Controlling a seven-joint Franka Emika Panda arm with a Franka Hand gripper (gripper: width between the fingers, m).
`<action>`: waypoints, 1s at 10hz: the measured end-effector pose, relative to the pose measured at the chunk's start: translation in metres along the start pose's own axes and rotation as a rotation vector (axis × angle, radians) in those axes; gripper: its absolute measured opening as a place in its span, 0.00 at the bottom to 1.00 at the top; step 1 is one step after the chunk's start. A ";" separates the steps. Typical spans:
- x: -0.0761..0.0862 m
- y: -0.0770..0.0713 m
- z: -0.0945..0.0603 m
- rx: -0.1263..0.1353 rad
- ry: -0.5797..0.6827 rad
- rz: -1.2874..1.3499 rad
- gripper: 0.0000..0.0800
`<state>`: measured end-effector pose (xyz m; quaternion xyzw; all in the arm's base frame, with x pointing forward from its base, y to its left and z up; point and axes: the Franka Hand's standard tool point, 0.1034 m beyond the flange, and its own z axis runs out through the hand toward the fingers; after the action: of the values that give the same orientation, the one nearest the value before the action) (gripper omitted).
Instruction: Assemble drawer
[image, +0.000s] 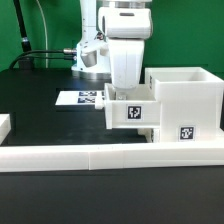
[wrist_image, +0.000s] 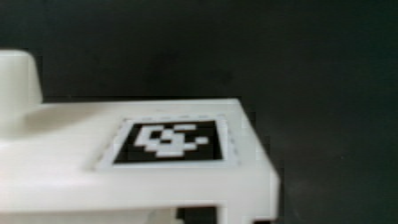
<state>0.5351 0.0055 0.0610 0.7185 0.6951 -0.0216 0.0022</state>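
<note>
The drawer's large white housing (image: 185, 100) stands open-topped at the exterior view's right, with a tag on its front. A smaller white tray (image: 130, 113) with a tag on its face sits against the housing's left side, slightly tilted, its lower edge a little above the table. My gripper (image: 125, 90) comes straight down onto the tray's top edge and is shut on its wall. The fingertips are hidden behind the tray. In the wrist view the tray's tagged face (wrist_image: 169, 141) takes up the lower left. Dark finger ends (wrist_image: 206, 214) barely show below it.
The marker board (image: 82, 98) lies flat on the black table behind the tray. A long low white border rail (image: 100, 155) runs across the front. Another white part (image: 4, 125) shows at the far left edge. Cables lie at the back left.
</note>
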 end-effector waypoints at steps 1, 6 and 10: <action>-0.001 0.000 0.000 -0.001 0.001 0.007 0.05; 0.001 -0.002 0.001 0.005 0.001 0.001 0.05; -0.002 -0.002 0.001 0.015 -0.002 -0.014 0.05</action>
<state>0.5327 0.0038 0.0602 0.7137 0.6999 -0.0275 -0.0023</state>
